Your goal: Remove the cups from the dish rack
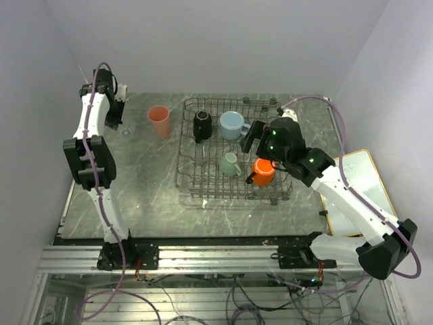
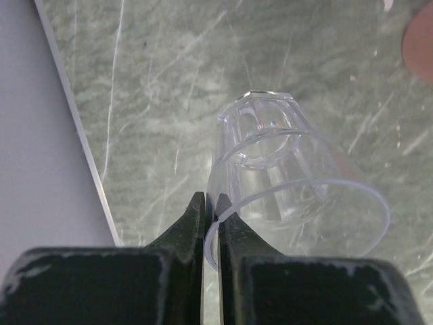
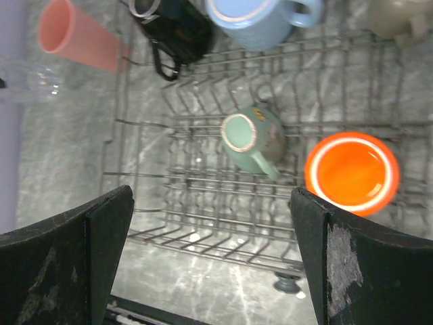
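Note:
The grey wire dish rack (image 1: 196, 181) stands mid-table and holds a black mug (image 1: 202, 125), a light-blue mug (image 1: 232, 124), a mint-green cup (image 1: 229, 164) and an orange mug (image 1: 263, 172). A pink tumbler (image 1: 159, 122) stands on the table left of the rack. My left gripper (image 2: 210, 204) is shut on the rim of a clear plastic cup (image 2: 284, 169) over the far left of the table (image 1: 126, 128). My right gripper (image 3: 211, 196) is open and empty above the rack, near the mint-green cup (image 3: 247, 135) and the orange mug (image 3: 352, 172). A beige cup (image 3: 399, 17) shows at the rack's back.
A white board with a yellowish rim (image 1: 371, 177) lies at the right, beyond the table edge. The left wall runs close to my left gripper (image 1: 116, 112). Marble table surface (image 1: 142, 203) lies left of and in front of the rack.

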